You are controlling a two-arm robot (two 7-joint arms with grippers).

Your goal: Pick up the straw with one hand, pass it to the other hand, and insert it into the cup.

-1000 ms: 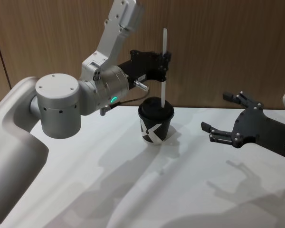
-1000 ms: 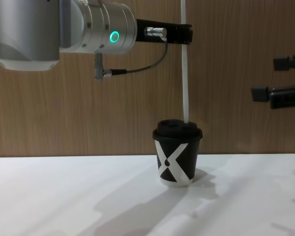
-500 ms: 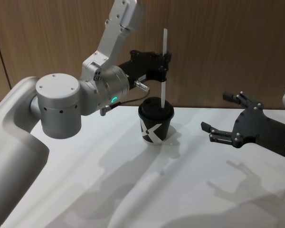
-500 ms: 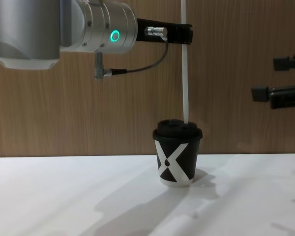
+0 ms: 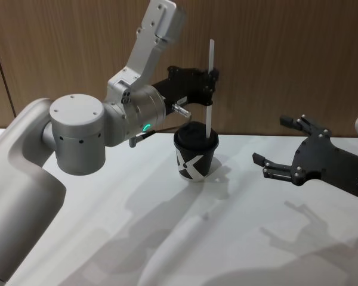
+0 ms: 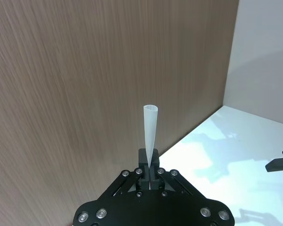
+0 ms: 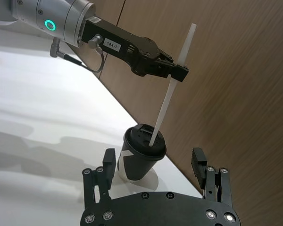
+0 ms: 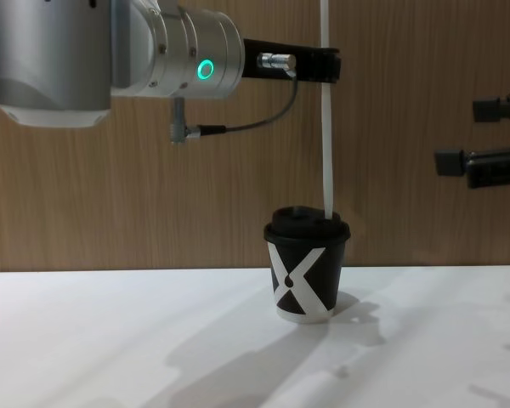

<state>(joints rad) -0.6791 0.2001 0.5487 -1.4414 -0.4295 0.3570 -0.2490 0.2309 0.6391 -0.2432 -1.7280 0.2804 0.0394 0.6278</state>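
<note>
The white straw (image 5: 209, 119) stands nearly upright over the black cup (image 5: 196, 161), which has a white X mark and a domed lid. My left gripper (image 5: 212, 83), with the silver wrist and green ring, is shut on the straw's upper part. In the chest view the straw (image 8: 327, 144) comes down from the left gripper (image 8: 325, 65) to the lid of the cup (image 8: 306, 272). The right wrist view shows the straw's (image 7: 170, 101) lower end resting at the lid's top. My right gripper (image 5: 271, 143) hovers open to the cup's right, holding nothing.
The cup stands on a white table (image 5: 167, 238) close to a brown wooden wall (image 5: 286, 59). A dark cable (image 8: 246, 123) loops under the left wrist. Open table surface lies in front of the cup and to both sides.
The left gripper has shifted slightly right and down with the straw, bringing its lower end closer onto the lid. The right gripper has stayed still.
</note>
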